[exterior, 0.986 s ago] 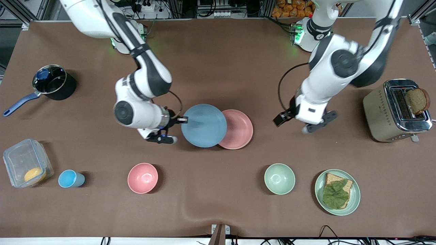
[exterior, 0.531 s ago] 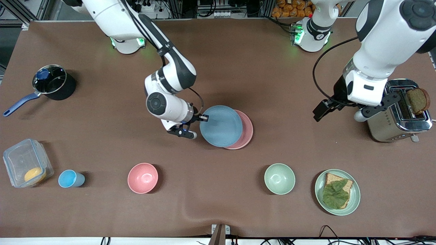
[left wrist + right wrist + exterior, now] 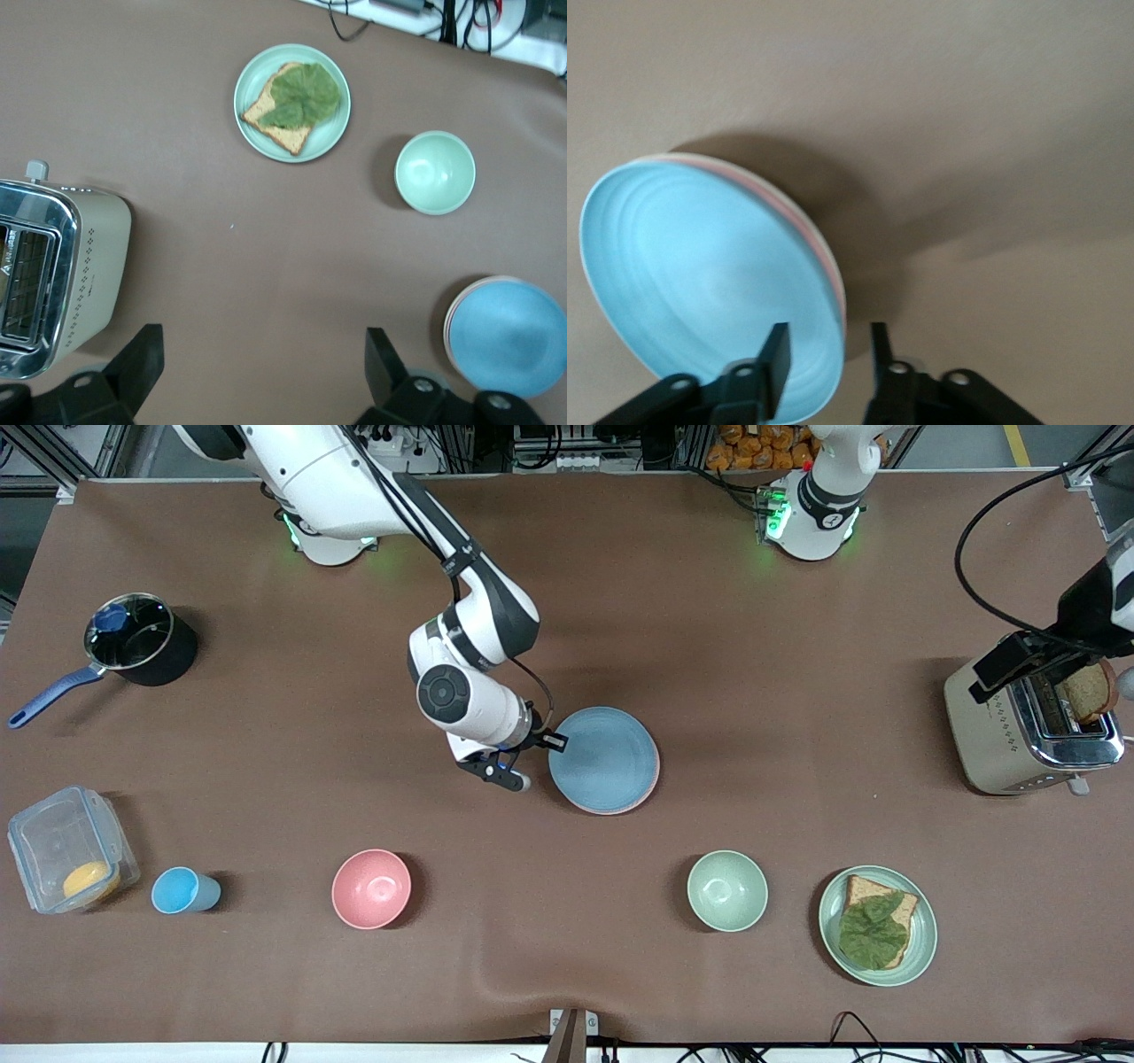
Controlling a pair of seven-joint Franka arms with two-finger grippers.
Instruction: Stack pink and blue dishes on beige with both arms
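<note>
A black pot [image 3: 142, 640] with a blue handle sits on the brown surface [image 3: 753, 646] toward the right arm's end. Nearer the camera are a clear box [image 3: 69, 849], a blue cup [image 3: 183, 891], a pink bowl [image 3: 371, 888], a green bowl [image 3: 727, 890] and a green plate [image 3: 921, 948] with bread and a leaf. A shiny toaster [image 3: 1010, 735] holds bread.
</note>
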